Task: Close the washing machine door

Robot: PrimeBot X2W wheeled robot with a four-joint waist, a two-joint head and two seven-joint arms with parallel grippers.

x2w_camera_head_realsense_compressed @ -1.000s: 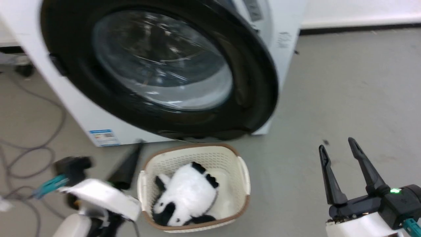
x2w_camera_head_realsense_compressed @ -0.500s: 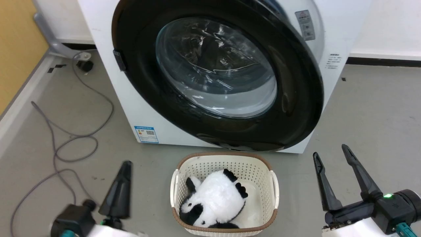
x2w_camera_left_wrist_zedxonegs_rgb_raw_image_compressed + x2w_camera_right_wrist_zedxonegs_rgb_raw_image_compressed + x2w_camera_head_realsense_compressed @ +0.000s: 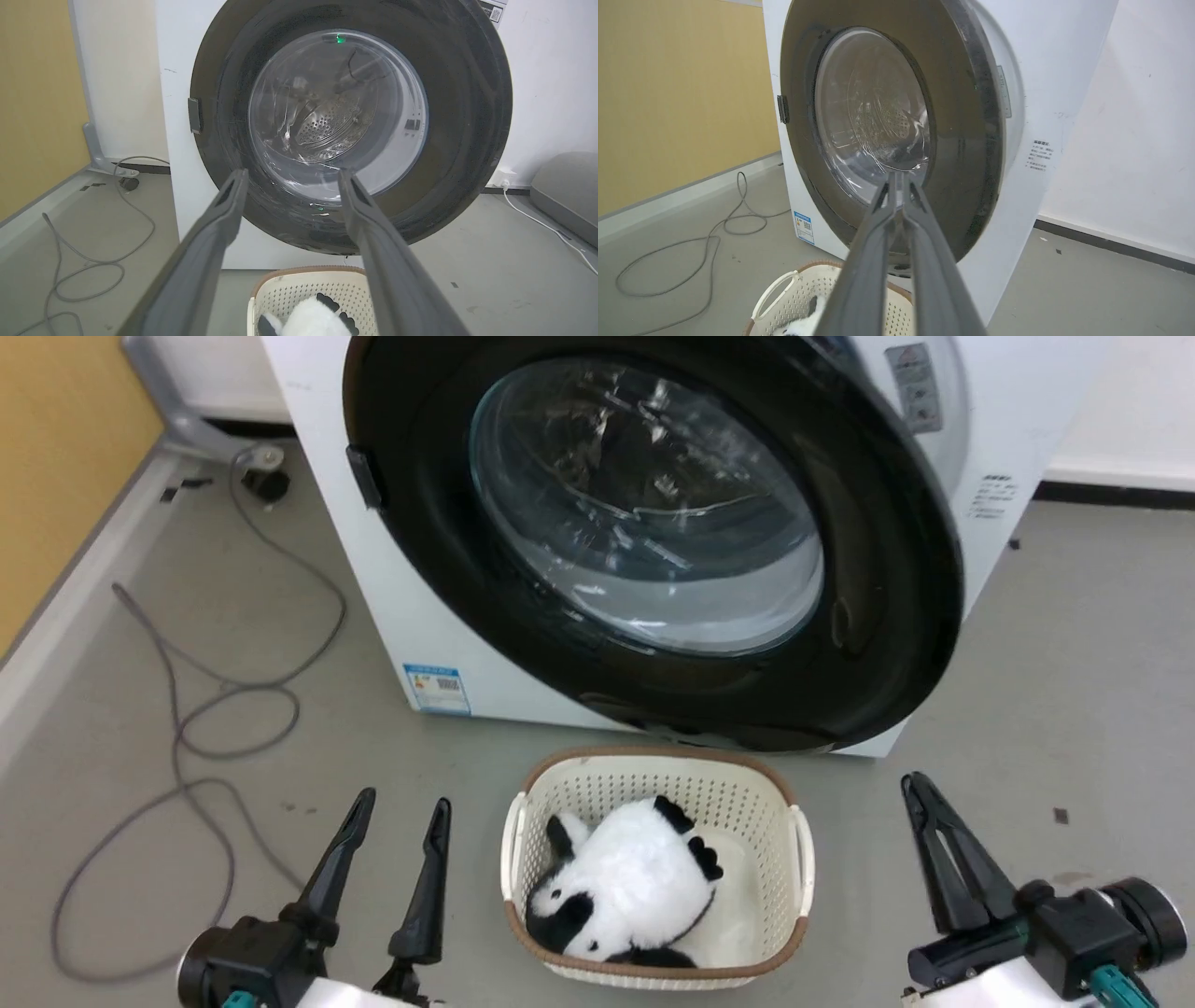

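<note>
Left end effector (image 3: 403,800) held released, fingers spread, low above floor. Right end effector (image 3: 918,784) clenched, fingertips met, nothing gripped. Washing machine door (image 3: 644,513) seen standing ajar, right side away from front of washing machine (image 3: 420,616). Cream basket (image 3: 653,784) with panda plush (image 3: 625,887) set on floor between both, below door.

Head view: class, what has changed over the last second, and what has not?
The right gripper shut its fingers on nothing; the left gripper swung round to point forward, open. The camera shifted too. The washing machine door, basket and toy panda look unmoved.
</note>
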